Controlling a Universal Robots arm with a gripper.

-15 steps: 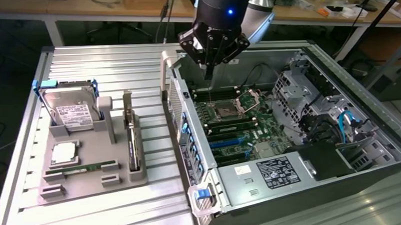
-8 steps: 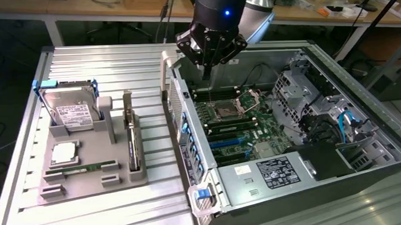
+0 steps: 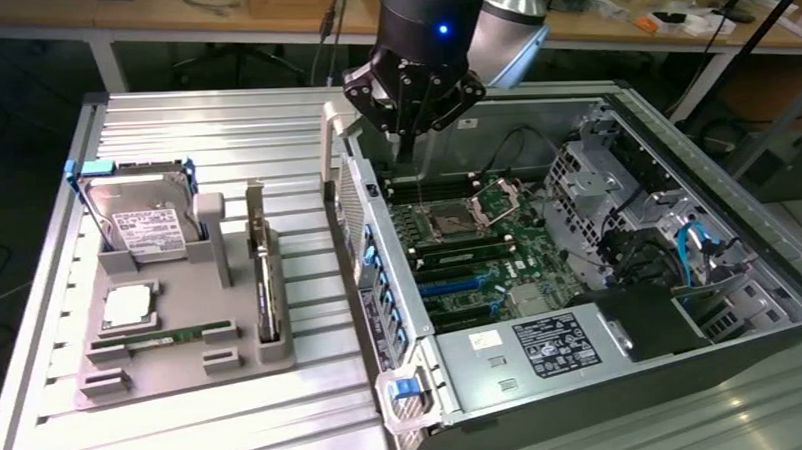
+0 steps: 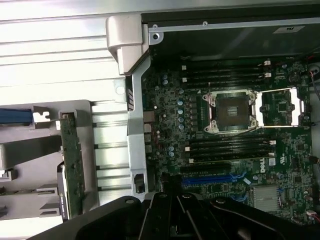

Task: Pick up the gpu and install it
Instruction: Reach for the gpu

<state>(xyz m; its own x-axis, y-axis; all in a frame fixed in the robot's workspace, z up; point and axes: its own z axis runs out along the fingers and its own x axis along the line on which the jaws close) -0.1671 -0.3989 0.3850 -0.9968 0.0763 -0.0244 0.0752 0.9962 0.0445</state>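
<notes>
The gpu point(image 3: 263, 282) stands on its long edge in a slot of the grey holder point(image 3: 179, 378), its silver bracket at the far end. In the wrist view the gpu point(image 4: 73, 165) shows as a thin green-edged card beside the case wall. My gripper point(image 3: 406, 135) hangs shut and empty above the far corner of the open computer case point(image 3: 722, 234), over the motherboard point(image 3: 472, 251) near the memory slots. It is well apart from the gpu, toward the exterior view's right. My gripper point(image 4: 175, 222) shows dark in the wrist view, above the blue card slots point(image 4: 212, 178).
On the holder also sit a silver hard drive point(image 3: 141, 222), a square processor point(image 3: 128, 305) and a green memory stick point(image 3: 158, 341). The case's side wall point(image 3: 362, 256) stands between holder and motherboard. An open processor socket point(image 3: 451, 221) and cables point(image 3: 689, 250) lie inside the case.
</notes>
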